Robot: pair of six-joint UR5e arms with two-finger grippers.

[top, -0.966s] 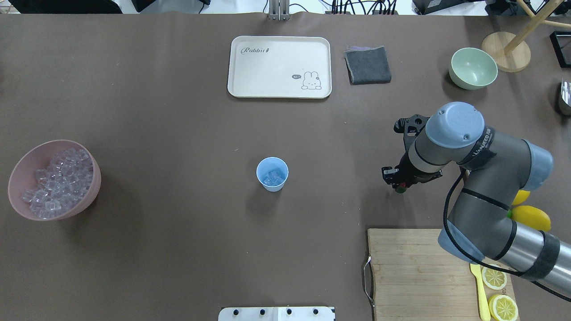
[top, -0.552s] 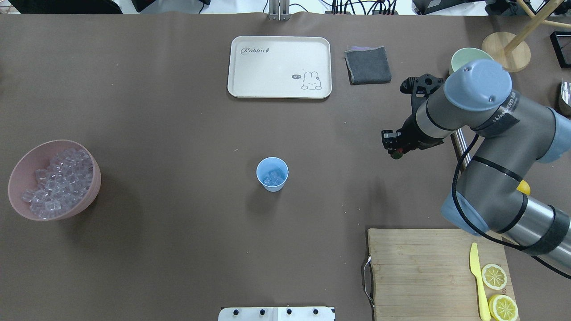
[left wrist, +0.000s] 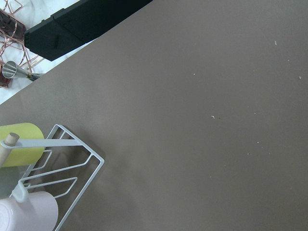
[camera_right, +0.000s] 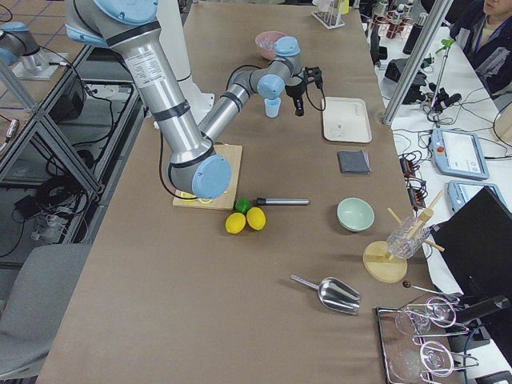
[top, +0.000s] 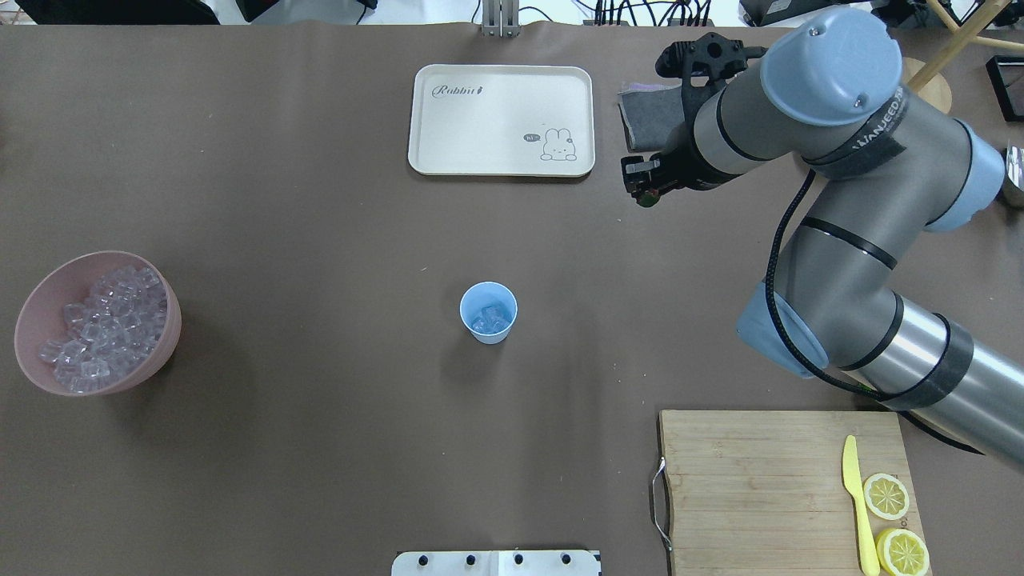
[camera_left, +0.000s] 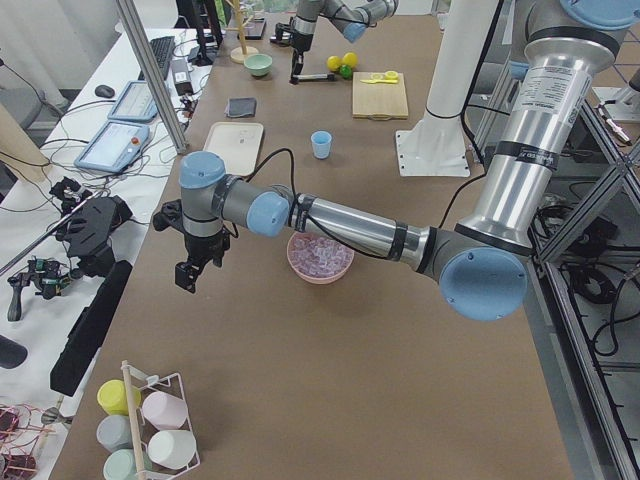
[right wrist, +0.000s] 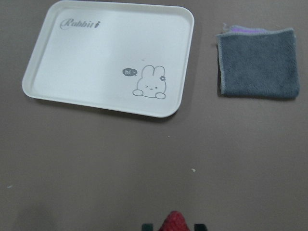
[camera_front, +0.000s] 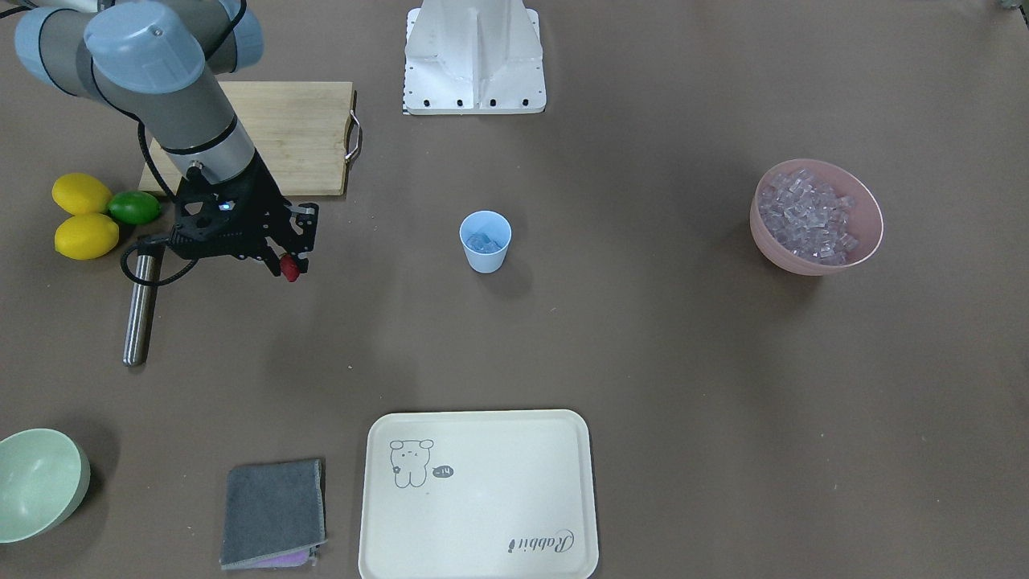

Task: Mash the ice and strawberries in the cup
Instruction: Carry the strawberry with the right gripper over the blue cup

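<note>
The left gripper (camera_left: 188, 277), seen only from the side, is open, while the right gripper (camera_front: 288, 259) hangs with the tray (right wrist: 96, 62) ahead of it and the cup (camera_front: 485, 257) of ice (top: 490, 320) well aside, pinching the strawberry (camera_front: 291, 270), plainly red from the front yet barely visible overhead.

The right arm (top: 832, 240) stretches far forward, its end effector (top: 645, 192) raised and clamped on the strawberry (camera_front: 291, 270). The left arm (camera_left: 350, 225) extends leftward, its end effector (camera_left: 188, 278) pointing down.
</note>
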